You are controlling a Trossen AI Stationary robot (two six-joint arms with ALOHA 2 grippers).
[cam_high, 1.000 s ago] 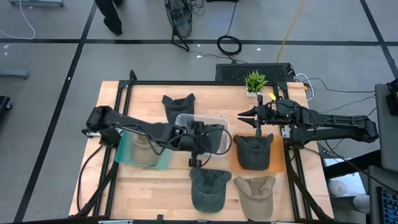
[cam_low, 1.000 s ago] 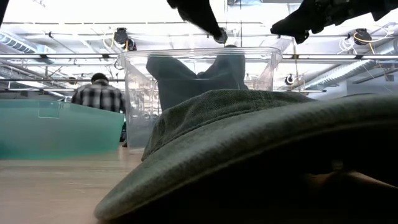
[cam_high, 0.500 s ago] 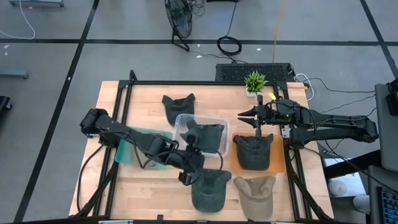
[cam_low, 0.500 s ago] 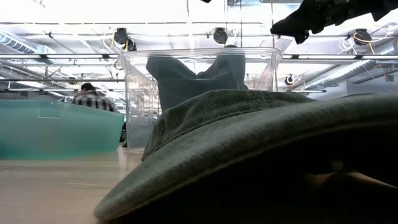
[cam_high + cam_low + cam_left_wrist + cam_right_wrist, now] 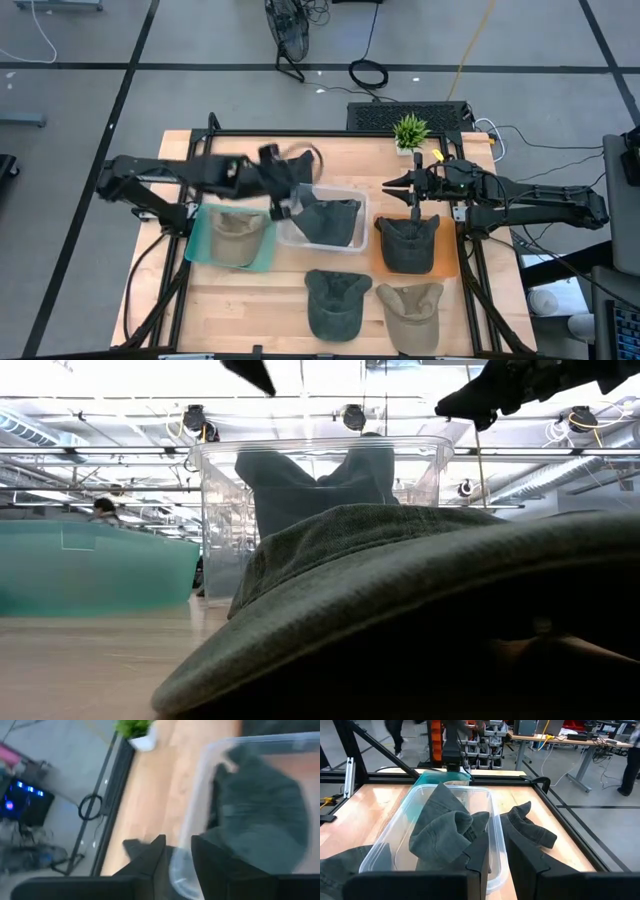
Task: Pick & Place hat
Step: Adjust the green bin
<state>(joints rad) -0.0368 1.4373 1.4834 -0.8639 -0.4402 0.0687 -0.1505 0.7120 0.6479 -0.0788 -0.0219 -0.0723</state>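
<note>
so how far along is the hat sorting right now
Done: one dark hat lies in the clear bin, a tan hat in the teal bin, and another dark hat on the orange tray.

In hand: nothing visibly; the left gripper is moving well above the clear bin's rim, and the right gripper hovers.

Left: three hats on bare table, at the back and front.

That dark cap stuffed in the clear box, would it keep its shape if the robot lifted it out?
Probably not. The dark cap lies crumpled and folded in the clear box, so its cloth looks soft and floppy. It likely hangs limp from one pinch and seems light. The brim may stay stiffer.
</note>
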